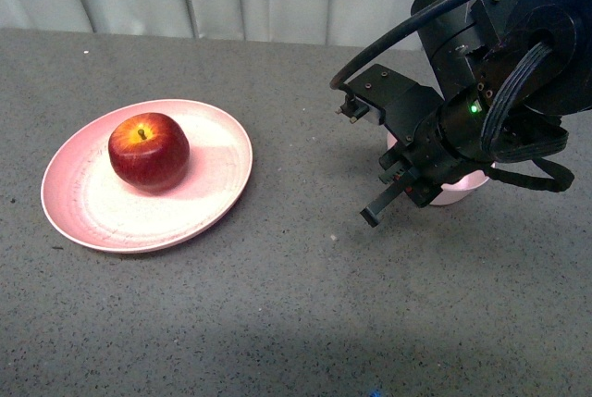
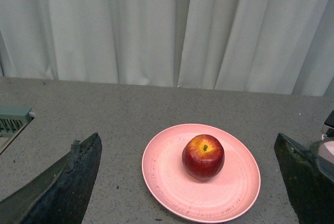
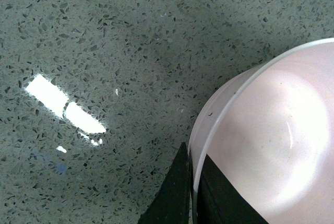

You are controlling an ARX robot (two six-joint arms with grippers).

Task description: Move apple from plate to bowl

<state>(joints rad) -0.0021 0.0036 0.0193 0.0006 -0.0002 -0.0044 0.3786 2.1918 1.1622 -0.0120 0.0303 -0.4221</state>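
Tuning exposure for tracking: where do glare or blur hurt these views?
Right wrist view: white glare streaks on the tabletop; front view: the plate centre looks washed out; left wrist view: the apple is sharp, the fingers dark and soft-edged.

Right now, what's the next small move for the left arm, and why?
Probably ease the left end effector forward and down toward the apple: its fingers are wide open, and the apple sits centred between them in the left wrist view, untouched on the plate.
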